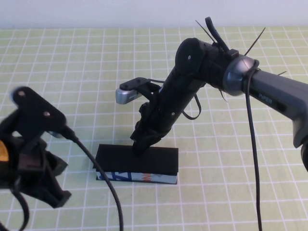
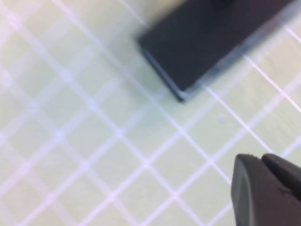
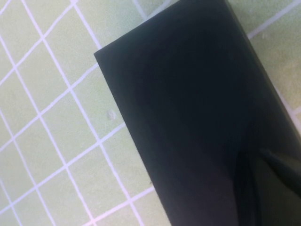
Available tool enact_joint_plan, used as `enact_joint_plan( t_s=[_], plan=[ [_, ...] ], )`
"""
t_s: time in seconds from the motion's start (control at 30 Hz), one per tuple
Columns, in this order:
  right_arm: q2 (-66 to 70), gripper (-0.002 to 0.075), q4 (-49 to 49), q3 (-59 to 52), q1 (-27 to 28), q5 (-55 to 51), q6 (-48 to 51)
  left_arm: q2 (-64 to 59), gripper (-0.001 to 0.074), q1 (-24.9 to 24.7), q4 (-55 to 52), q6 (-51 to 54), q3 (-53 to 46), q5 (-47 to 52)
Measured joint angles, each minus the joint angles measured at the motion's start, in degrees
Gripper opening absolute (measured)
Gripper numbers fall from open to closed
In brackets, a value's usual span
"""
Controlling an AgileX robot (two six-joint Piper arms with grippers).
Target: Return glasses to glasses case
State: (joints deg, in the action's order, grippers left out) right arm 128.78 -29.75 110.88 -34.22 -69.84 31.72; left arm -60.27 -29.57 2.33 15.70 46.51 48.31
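The glasses case [image 1: 159, 161] lies shut on the table, its black flap lid on top and its blue, white and orange-red front facing me. The glasses are out of view. My right gripper [image 1: 139, 149] points down with its tips on the middle of the lid, fingers together and holding nothing. In the right wrist view the black lid [image 3: 188, 94] fills most of the picture, with the dark fingers [image 3: 275, 188] resting on it. My left gripper [image 1: 57, 197] hangs high to the left of the case, shut and empty. Its view shows its fingers [image 2: 256, 188] and a corner of the case [image 2: 211, 42].
The table [image 1: 72, 72] is covered by a yellow-green cloth with a white grid. The right arm's grey wrist camera [image 1: 129, 95] sticks out above and behind the case. A black cable [image 1: 103, 178] from the left arm hangs in front of the case's left end.
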Motion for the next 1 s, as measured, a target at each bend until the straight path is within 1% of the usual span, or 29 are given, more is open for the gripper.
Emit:
enact_joint_plan(
  t_s=[0.1,0.33,0.53,0.7,0.83,1.0],
  plan=[
    [0.0,-0.0018,0.0,0.0,0.0,0.0,0.0,4.5,-0.0003,0.0,-4.0,-3.4,2.3,2.3],
    [0.8,-0.0018,-0.2,0.0,0.0,0.0,0.0,13.4,-0.0003,0.0,-8.2,-8.7,3.0,8.7],
    [-0.9,-0.0018,0.5,-0.2,0.0,0.0,0.0,20.5,-0.0003,0.0,-8.5,-13.2,3.0,16.7],
    [-7.4,-0.0018,1.4,-0.5,0.0,0.0,0.0,27.9,-0.0003,0.0,-5.7,-15.7,2.3,17.9],
    [-14.1,-0.0018,5.0,-0.5,0.0,-0.1,-2.4,33.6,-0.0003,0.0,-3.5,-16.3,1.2,16.8],
    [-24.2,-0.0018,16.0,-0.5,0.0,-0.9,-10.9,40.7,-0.0003,0.0,-1.8,-17.8,-0.2,13.9]
  ],
)
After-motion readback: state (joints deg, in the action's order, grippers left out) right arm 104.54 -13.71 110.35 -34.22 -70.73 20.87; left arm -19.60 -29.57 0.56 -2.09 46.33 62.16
